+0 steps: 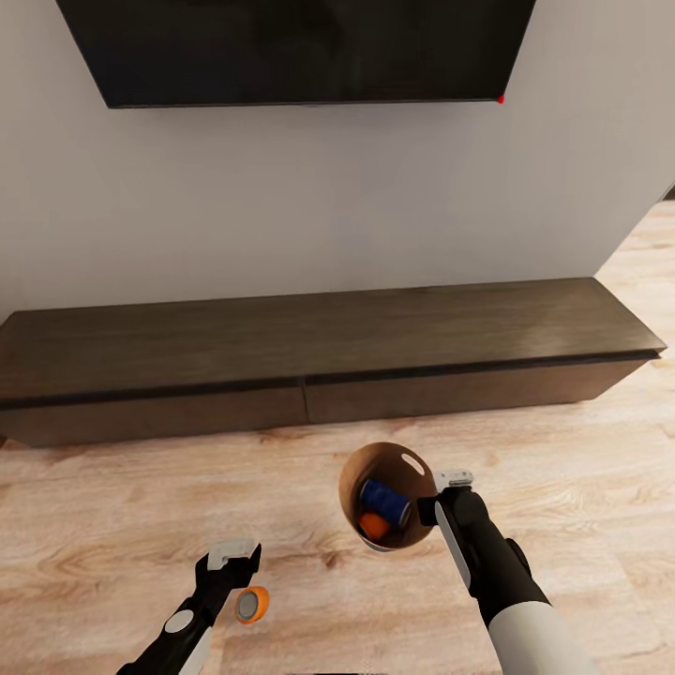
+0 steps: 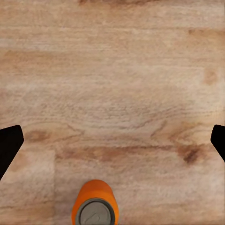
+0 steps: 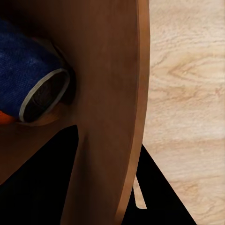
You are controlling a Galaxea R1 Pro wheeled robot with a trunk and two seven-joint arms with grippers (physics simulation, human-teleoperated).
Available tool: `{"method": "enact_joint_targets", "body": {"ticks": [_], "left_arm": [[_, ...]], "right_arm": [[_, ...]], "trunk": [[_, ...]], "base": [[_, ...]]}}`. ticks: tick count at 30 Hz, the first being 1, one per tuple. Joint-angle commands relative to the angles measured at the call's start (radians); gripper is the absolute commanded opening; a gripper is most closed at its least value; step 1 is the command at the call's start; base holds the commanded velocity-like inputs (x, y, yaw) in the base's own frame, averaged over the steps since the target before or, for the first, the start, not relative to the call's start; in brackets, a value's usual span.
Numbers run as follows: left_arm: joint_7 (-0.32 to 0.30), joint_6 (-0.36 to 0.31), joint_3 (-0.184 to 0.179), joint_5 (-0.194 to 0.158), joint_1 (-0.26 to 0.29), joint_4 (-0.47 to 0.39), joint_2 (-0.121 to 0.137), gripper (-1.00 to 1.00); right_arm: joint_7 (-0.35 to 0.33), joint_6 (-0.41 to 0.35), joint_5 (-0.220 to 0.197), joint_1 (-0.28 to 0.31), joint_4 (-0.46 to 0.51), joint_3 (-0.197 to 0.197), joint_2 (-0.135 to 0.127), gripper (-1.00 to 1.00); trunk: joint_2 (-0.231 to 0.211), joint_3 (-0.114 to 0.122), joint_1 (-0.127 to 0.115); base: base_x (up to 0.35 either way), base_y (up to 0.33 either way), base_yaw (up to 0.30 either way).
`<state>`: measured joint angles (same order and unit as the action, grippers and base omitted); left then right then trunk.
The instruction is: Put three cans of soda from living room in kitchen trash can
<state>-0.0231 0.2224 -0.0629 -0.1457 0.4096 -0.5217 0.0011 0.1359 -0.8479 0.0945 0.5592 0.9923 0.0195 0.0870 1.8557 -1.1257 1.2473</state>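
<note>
Right gripper (image 1: pixel 438 499) clamps the rim of the trash can (image 1: pixel 361 469), one finger inside the wall and one outside; left gripper (image 1: pixel 234 555) hangs spread wide over the floor.

Head view: the bin is held tilted above the pale plank floor (image 1: pixel 112 525), its brown inside facing up, a blue can (image 1: pixel 386 501) and an orange can (image 1: pixel 375 525) lying in it, oval hand-hole near the rim. The third can (image 1: pixel 251 605), orange, stands on the boards just beside the left gripper, not between its fingers. Left wrist view cuts that can (image 2: pixel 94 206) off at the edge. Right wrist view shows the blue can's (image 3: pixel 28 79) silver end up close; the orange one is a mere sliver. Behind run the low dark cabinet (image 1: pixel 319 347) and the TV (image 1: pixel 300 47).
</note>
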Motion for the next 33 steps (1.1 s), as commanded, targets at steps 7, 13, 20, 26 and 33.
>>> {"method": "enact_joint_targets", "body": {"ticks": [7, 13, 20, 26, 33], "left_arm": [[0.000, 0.000, 0.001, 0.000, 0.000, 0.000, 0.001, 1.00], [0.000, 0.000, 0.001, 0.000, 0.000, 0.000, 0.002, 1.00], [0.000, 0.000, 0.002, 0.000, -0.001, 0.000, 0.002, 1.00], [0.000, 0.000, 0.002, 0.000, 0.000, 0.000, 0.002, 1.00], [0.000, 0.000, 0.002, 0.000, -0.001, 0.000, 0.002, 1.00]], "right_arm": [[-0.001, 0.001, -0.010, 0.001, 0.000, 0.000, 0.000, -1.00], [-0.001, 0.001, -0.010, 0.001, 0.000, 0.000, 0.000, -1.00], [-0.001, 0.001, -0.010, 0.000, 0.000, 0.000, 0.000, -1.00], [-0.001, 0.001, -0.010, 0.000, 0.000, 0.000, 0.000, -1.00], [-0.001, 0.001, -0.010, 0.001, 0.000, 0.000, 0.000, -1.00]], "trunk": [[0.021, -0.009, 0.012], [0.021, -0.009, 0.012], [0.021, -0.009, 0.012], [0.021, -0.009, 0.012], [0.021, -0.014, 0.012]], "base": [[0.000, 0.000, 0.000], [-0.067, 0.000, 0.000], [-0.177, 0.000, 0.000], [-0.048, 0.000, 0.000], [-0.033, 0.000, 0.000]]}}
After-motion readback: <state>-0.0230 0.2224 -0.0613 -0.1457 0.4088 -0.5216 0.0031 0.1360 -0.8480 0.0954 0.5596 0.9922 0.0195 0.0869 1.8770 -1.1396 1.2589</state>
